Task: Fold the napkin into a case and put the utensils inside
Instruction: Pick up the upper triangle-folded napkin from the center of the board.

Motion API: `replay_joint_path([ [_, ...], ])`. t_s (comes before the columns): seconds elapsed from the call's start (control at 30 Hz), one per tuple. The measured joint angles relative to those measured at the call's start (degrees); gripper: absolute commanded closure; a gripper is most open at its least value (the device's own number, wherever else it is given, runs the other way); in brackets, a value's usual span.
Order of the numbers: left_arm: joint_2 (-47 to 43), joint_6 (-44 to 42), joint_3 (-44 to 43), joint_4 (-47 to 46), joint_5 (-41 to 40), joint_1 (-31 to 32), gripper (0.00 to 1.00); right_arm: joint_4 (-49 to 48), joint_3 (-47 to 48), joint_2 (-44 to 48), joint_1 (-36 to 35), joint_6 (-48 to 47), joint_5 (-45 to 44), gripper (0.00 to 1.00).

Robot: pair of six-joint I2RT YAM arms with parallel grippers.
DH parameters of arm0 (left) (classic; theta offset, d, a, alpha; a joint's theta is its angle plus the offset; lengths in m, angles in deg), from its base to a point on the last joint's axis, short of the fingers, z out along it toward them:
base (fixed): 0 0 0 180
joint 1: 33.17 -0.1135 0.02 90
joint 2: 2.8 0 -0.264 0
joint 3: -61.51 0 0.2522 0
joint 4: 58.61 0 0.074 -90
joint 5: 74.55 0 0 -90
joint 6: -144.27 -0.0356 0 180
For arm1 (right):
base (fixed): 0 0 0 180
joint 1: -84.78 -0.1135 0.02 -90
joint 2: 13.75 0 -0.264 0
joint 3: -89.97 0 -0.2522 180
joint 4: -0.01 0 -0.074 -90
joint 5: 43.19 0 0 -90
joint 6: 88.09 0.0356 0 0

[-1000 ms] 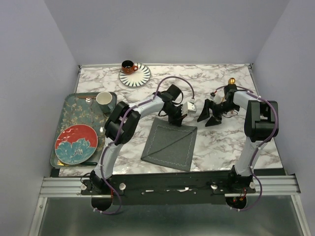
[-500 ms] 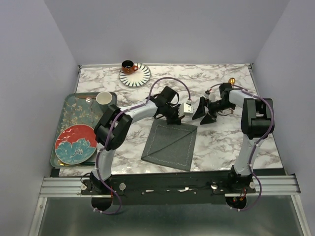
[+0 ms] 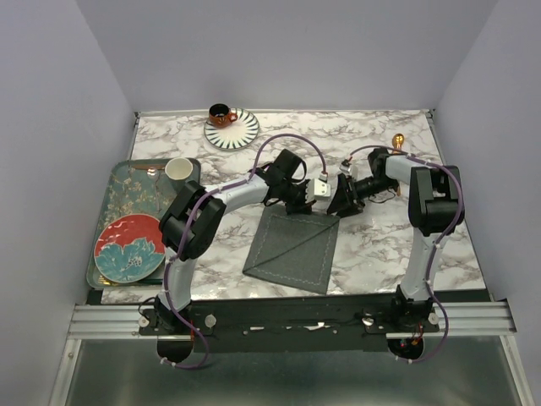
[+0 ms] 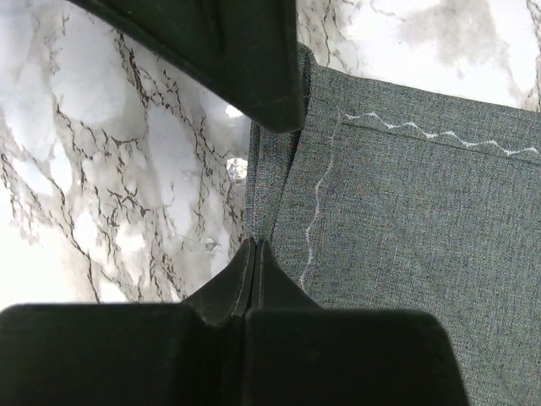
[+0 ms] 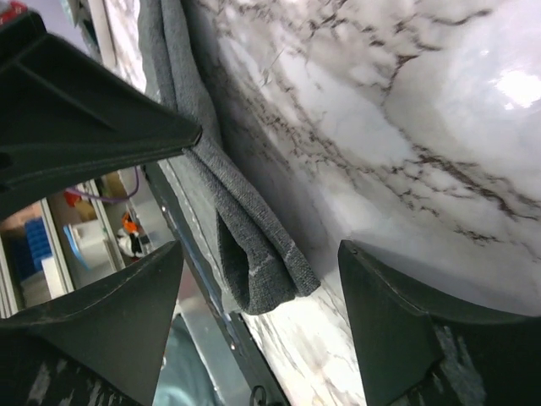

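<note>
A white marble table (image 3: 380,245) with dark veins lies under both pairs of jaws. Beyond them and to their left, 1 orange cup (image 3: 222,114) sits on a striped saucer (image 3: 245,133). Well left of the jaws, a patterned tray (image 3: 125,193) holds 1 pale cup (image 3: 178,170) and 1 red plate (image 3: 129,248) with a blue flower.

Grey napkin (image 3: 292,249) on marble table (image 3: 385,245)

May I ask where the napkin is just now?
In the top view the napkin lies at the table's centre, its far edge at the left gripper and right gripper.
</note>
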Motion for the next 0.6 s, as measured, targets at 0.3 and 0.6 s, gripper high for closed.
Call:
replay_joint_path([
  [0.3,0.0,-0.35,0.0,-0.09,0.09,0.0,1.0,5.99,0.0,-0.15,0.0,-7.91,4.87,0.29],
  [0.6,0.0,-0.33,0.0,-0.11,0.09,-0.02,1.0,7.28,0.0,-0.04,-0.5,-10.21,5.49,0.3],
])
